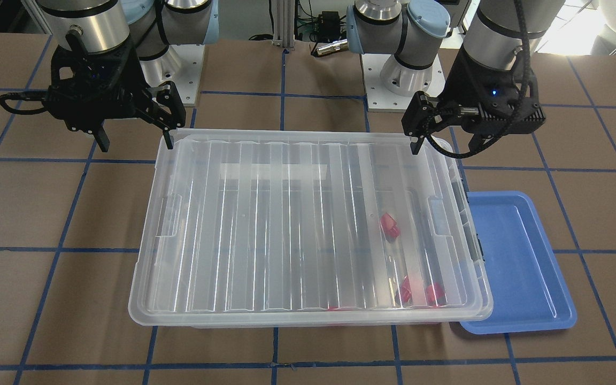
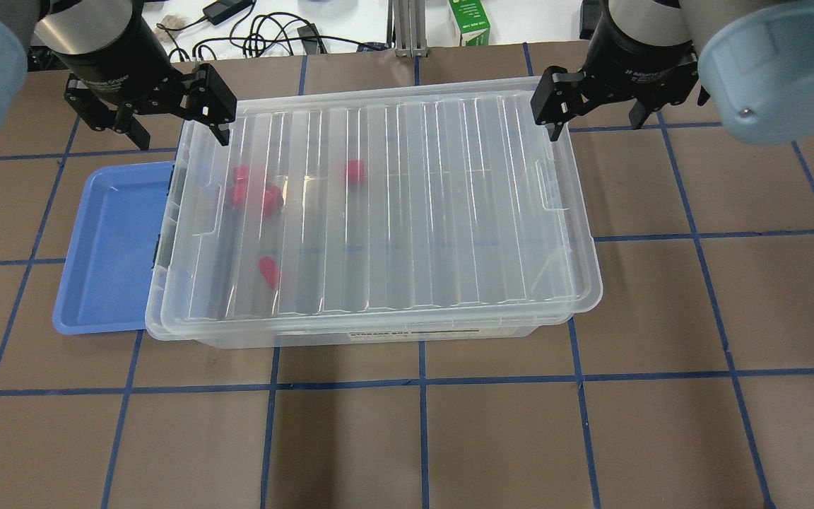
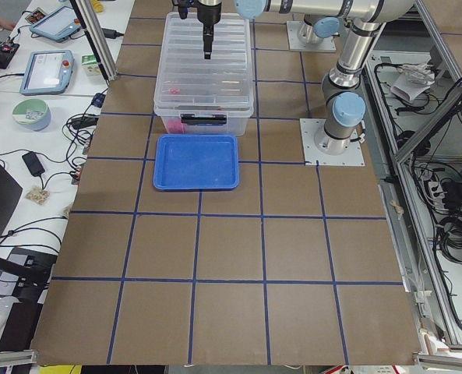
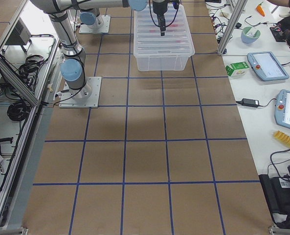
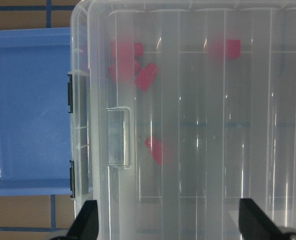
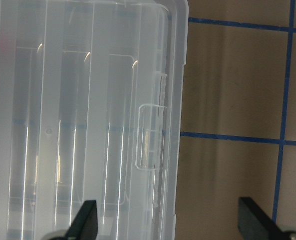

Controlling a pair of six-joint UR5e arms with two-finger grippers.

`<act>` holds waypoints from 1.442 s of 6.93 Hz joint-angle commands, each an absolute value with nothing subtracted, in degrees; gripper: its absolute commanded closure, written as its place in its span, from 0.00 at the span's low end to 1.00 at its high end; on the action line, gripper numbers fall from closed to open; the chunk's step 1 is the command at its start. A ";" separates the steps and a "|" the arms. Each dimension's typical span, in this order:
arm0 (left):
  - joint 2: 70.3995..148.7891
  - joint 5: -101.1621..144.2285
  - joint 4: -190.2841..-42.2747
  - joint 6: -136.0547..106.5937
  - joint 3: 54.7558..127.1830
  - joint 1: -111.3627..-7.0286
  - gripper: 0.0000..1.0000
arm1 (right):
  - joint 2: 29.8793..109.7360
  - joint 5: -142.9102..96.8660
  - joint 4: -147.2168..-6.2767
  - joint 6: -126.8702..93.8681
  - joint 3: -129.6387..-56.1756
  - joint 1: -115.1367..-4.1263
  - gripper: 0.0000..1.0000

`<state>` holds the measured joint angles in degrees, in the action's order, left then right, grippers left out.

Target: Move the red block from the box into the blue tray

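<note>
left arm and right arm: silver tube links, pale blue joint caps each with one small screw, white base plates with bolt holes. left gripper and right gripper: black, two-finger. black ribbed cable beside each wrist; white lettering on the black wrist rings.

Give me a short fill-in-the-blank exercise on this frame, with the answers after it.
1. The red blocks lie ____ the lidded box.
2. The blue tray holds ____ blocks.
3. The left gripper and right gripper are both ____.
4. The blue tray sits beside the box on the robot's ____.
Answers: inside; no; open; left.
</note>
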<state>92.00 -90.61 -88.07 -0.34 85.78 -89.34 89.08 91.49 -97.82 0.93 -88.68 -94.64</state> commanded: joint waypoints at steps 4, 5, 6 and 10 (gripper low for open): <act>91.93 -90.62 -88.07 -0.53 85.78 -89.38 0.00 | 88.68 91.32 -98.61 2.54 -88.68 -93.43 0.00; 91.93 -90.62 -88.07 -0.53 85.78 -89.30 0.00 | 87.90 91.32 -98.79 2.64 -88.86 -91.51 0.00; 91.93 -90.62 -88.07 -0.53 85.87 -89.30 0.00 | 85.89 91.32 -98.44 1.94 -91.03 -90.45 0.00; 92.02 -90.62 -87.98 -0.62 85.87 -89.38 0.00 | 79.72 91.76 -114.69 3.87 -100.37 -89.91 0.00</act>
<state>91.95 -90.61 -88.05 -0.58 85.87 -89.37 80.55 91.63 -112.32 3.65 -99.01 -90.00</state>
